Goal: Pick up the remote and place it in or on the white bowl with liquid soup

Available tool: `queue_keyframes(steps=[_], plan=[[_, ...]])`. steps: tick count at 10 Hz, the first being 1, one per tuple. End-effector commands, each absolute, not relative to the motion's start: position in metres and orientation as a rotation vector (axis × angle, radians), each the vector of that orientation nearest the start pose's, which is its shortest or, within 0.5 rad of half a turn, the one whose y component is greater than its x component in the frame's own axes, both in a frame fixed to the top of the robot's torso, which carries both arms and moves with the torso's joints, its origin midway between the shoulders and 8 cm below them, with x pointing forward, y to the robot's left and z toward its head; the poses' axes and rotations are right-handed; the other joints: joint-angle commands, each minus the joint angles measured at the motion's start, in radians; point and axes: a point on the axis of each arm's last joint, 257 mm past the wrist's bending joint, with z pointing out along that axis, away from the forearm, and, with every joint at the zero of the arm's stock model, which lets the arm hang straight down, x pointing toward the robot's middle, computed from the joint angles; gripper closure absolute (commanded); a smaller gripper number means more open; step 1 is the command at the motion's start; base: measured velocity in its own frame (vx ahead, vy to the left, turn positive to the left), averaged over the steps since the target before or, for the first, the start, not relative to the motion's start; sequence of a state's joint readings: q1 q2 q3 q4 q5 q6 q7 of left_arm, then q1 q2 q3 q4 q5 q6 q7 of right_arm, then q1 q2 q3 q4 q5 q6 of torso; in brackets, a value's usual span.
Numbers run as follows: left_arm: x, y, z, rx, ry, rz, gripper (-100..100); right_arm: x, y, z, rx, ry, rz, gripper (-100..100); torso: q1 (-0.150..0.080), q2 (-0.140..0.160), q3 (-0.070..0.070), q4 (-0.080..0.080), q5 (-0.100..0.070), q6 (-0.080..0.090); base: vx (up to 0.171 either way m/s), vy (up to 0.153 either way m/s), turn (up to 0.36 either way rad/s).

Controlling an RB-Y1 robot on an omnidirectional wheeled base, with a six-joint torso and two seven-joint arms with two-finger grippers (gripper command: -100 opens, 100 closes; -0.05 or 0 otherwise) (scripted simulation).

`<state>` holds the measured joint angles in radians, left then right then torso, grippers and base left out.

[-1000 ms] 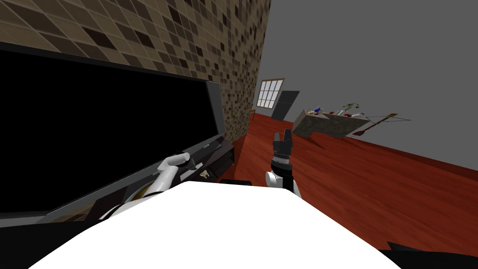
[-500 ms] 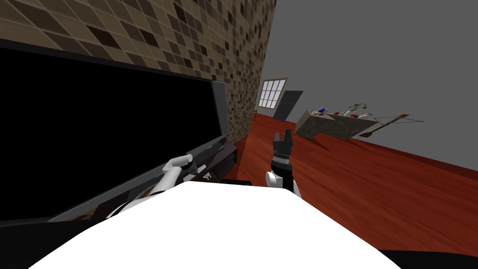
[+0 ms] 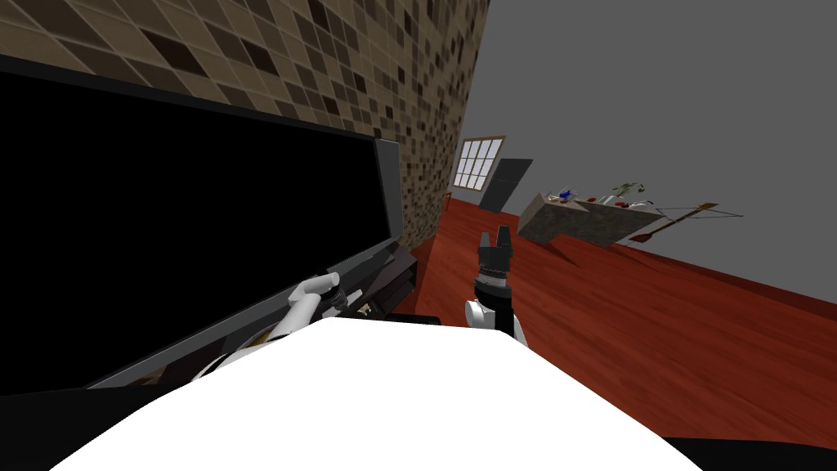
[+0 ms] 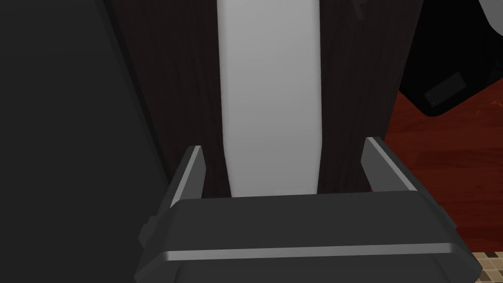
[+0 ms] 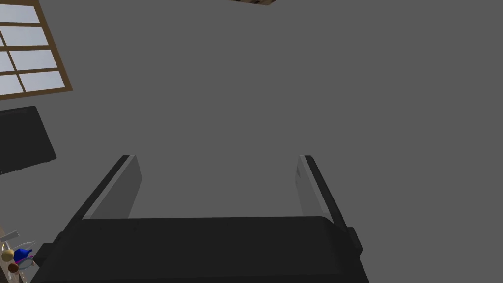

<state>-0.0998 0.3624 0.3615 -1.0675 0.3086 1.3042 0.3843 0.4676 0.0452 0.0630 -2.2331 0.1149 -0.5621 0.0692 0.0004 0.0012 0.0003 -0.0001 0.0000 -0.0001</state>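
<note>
- My left gripper (image 4: 284,144) has its fingers apart, one on each side of the remote (image 4: 269,98); neither touches it
- The remote, a plain pale grey slab, lies on the dark TV stand (image 4: 353,98) below the black television (image 3: 163,229); its near end is hidden behind my gripper's body, its far end is cut off; I can make out no buttons or writing
- My right gripper (image 5: 217,157) points up over the red floor (image 3: 654,311), fingers apart and holding nothing
- The things on the far counter (image 3: 564,222) are too small to tell apart
</note>
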Motion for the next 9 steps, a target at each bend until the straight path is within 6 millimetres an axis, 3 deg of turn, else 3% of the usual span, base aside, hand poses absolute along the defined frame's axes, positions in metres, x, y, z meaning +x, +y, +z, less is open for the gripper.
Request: queue_keyframes(steps=[1, 3, 4, 5, 9], plan=[[0.262, 0.442, -0.53, -2.93, 1.113, 0.002, -100, 0.349, -0.243, 0.026, 0.56, 0.63, 1.253, 0, 0.0, 0.0, 0.0, 0.0, 0.0, 0.0, 0.005, -0.005, 0.016], [0.257, 0.436, -0.542, -2.927, 1.119, 0.004, -100, 0.349, -0.243, 0.026, 0.56, 0.63, 1.253, 0, 0.0, 0.0, 0.0, 0.0, 0.0, 0.0, 0.006, -0.006, 0.02], [0.259, 0.437, -0.539, -2.93, 1.118, 0.005, -100, 0.349, -0.243, 0.026, 0.56, 0.63, 1.253, 0, 0.0, 0.0, 0.0, 0.0, 0.0, 0.0, 0.0, 0.0, 0.0], [0.259, 0.437, -0.54, -2.926, 1.117, 0.001, 100, 0.349, -0.243, 0.026, 0.56, 0.63, 1.253, 0, 0.0, 0.0, 0.0, 0.0, 0.0, 0.0, 0.0, 0.0, 0.0], [0.259, 0.438, -0.54, -2.926, 1.117, 0.001, 100, 0.349, -0.243, 0.026, 0.56, 0.63, 1.253, 0, 0.0, 0.0, 0.0, 0.0, 0.0, 0.0, 0.0, 0.0, 0.0]])
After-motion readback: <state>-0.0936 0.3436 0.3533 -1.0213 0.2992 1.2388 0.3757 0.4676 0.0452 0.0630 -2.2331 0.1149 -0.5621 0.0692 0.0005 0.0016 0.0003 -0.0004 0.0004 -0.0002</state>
